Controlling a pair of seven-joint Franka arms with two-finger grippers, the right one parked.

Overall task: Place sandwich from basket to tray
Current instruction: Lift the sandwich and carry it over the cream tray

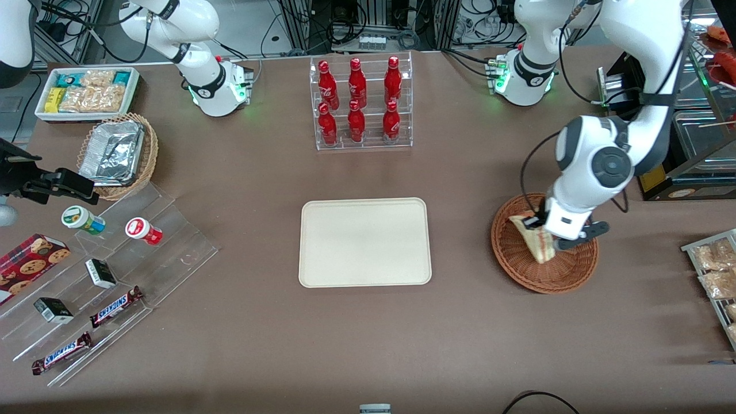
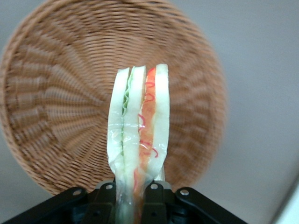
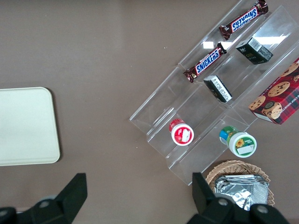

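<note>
Cream tray (image 1: 364,242) lies bare at the table's middle; reddish wicker basket (image 1: 543,246) sits toward the working arm's end; above it the gripper (image 1: 545,229) is clamped on the sandwich (image 1: 536,237), wedge lifted over the weave

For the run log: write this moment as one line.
phase: lift | gripper: shut on sandwich, above basket | tray: bare

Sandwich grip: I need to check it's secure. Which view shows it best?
The left wrist view: the sandwich stands at its centre, pinched in the tool above the basket. The front view shows it small, partly hidden by the arm. The right wrist view misses it.
</note>
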